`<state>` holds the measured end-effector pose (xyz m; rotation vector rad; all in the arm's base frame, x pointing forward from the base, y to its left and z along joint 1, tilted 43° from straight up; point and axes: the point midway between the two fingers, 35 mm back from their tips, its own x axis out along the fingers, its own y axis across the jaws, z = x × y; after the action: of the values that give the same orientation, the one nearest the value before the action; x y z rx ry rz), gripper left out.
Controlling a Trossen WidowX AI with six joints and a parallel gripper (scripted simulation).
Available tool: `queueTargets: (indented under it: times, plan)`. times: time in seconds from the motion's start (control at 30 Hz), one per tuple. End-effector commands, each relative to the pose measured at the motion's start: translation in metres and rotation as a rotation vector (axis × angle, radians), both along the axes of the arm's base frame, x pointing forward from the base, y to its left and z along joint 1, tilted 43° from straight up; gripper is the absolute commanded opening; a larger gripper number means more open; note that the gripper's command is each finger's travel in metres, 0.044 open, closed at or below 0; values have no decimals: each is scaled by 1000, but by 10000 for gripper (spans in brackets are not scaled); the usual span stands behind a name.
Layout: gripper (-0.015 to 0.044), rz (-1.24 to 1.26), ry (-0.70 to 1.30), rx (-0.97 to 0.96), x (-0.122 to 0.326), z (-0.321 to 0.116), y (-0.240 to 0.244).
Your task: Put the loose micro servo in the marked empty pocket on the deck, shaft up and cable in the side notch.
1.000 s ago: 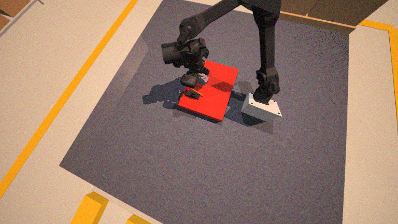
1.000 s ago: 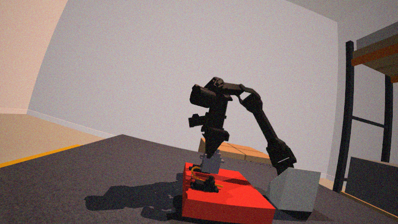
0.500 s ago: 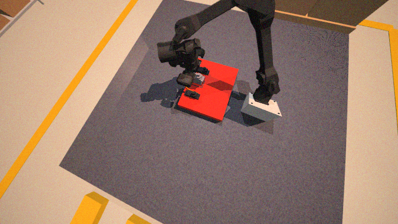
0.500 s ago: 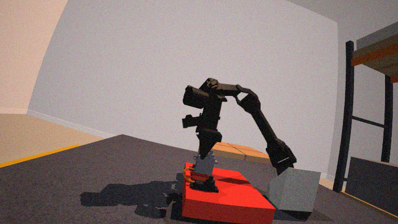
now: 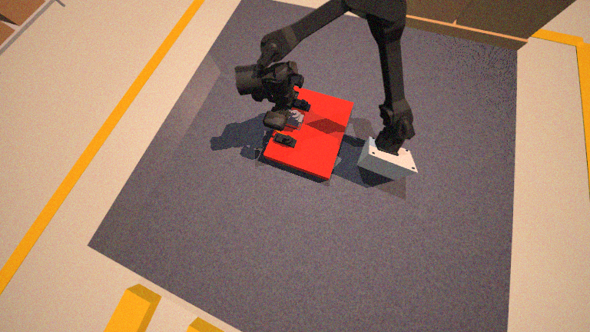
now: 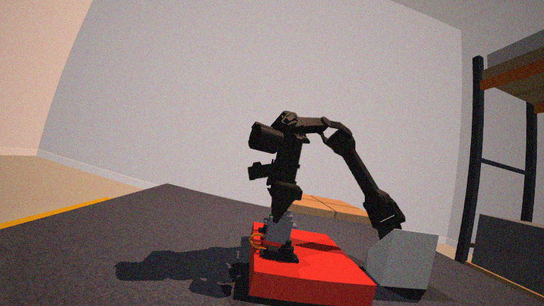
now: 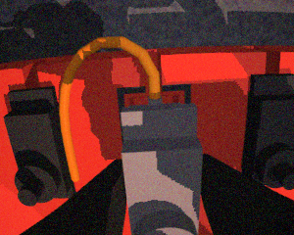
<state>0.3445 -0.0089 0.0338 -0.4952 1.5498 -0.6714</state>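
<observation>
Fingers: (image 5: pixel 289 118) (image 6: pixel 277 220) (image 7: pixel 162 191) closed on the body of the loose micro servo, one on each side, pointing down
Loose micro servo: (image 5: pixel 296 117) (image 6: pixel 279 230) (image 7: pixel 159 132) grey, in the grip, roughly upright above the red deck, between the two dark servos in the wrist view; its round top boss faces the wrist camera
Orange cable: (image 5: pixel 280 131) (image 6: pixel 251 240) (image 7: pixel 65 122) leaves the end of the loose servo, arches over and curves down beside one dark servo; it is not in the side notch
Marked pocket: (image 7: pixel 188 93) dark outline on the deck, partly hidden behind the held servo; the servo is not seated in it, and how exactly the two line up cannot be told
Near dark servo: (image 5: pixel 284 139) (image 6: pixel 278 252) (image 7: pixel 34 142) on the deck, to the left in the wrist view
Far dark servo: (image 5: pixel 301 104) (image 6: pixel 261 229) (image 7: pixel 271 132) on the deck, to the right in the wrist view
Red deck: (image 5: pixel 323 145) (image 6: pixel 321 258) (image 7: pixel 0 108) a flat-topped block on the dark mat (image 5: pixel 304 232) (image 6: pixel 100 242)
Black arm: (image 5: pixel 391 71) (image 6: pixel 360 174) rises from a pale block (image 5: pixel 378 167) (image 6: pixel 405 258) beside the deck, bends high and reaches over to the pocket side
</observation>
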Motion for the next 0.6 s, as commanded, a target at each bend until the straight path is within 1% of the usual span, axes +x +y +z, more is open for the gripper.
queueTargets:
  times: [0.0, 0.57]
  plan:
    - [0, 5, 1, -2, 0, -1, -1]
    - [0, 5, 1, -3, -1, -11, -11]
